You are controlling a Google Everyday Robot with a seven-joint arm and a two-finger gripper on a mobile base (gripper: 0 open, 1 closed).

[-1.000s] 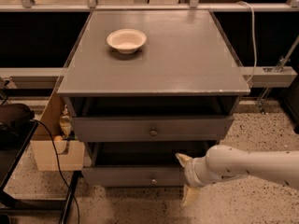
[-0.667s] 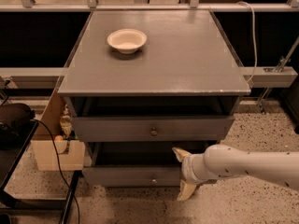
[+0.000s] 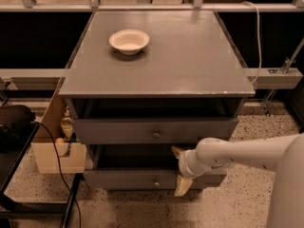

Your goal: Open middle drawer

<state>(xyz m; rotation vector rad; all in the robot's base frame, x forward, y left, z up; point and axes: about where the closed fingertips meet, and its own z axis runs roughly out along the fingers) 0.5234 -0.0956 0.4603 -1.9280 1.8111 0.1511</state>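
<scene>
The grey cabinet point(image 3: 156, 87) shows two drawer fronts. The upper, wider front point(image 3: 114, 131) carries a round knob point(image 3: 156, 134). Below it is the middle drawer point(image 3: 123, 179), narrower-looking, with its own knob point(image 3: 156, 184) and a dark gap above its front. My gripper point(image 3: 178, 171) reaches in from the right on a white arm point(image 3: 237, 156) and sits just right of that knob. It is open: one finger point(image 3: 176, 151) lies over the dark gap and the other finger point(image 3: 183, 186) hangs in front of the drawer face. Nothing is held. No lower drawer shows.
A white bowl point(image 3: 129, 41) sits on the cabinet top at the back left. A cardboard box point(image 3: 54, 151) stands left of the cabinet, with a black cable point(image 3: 57, 160) and a dark bag point(image 3: 16, 125) beside it. Speckled floor point(image 3: 237, 203) lies in front.
My gripper has shifted slightly left along the middle drawer's front, closer to its knob. The drawer fronts have not visibly moved.
</scene>
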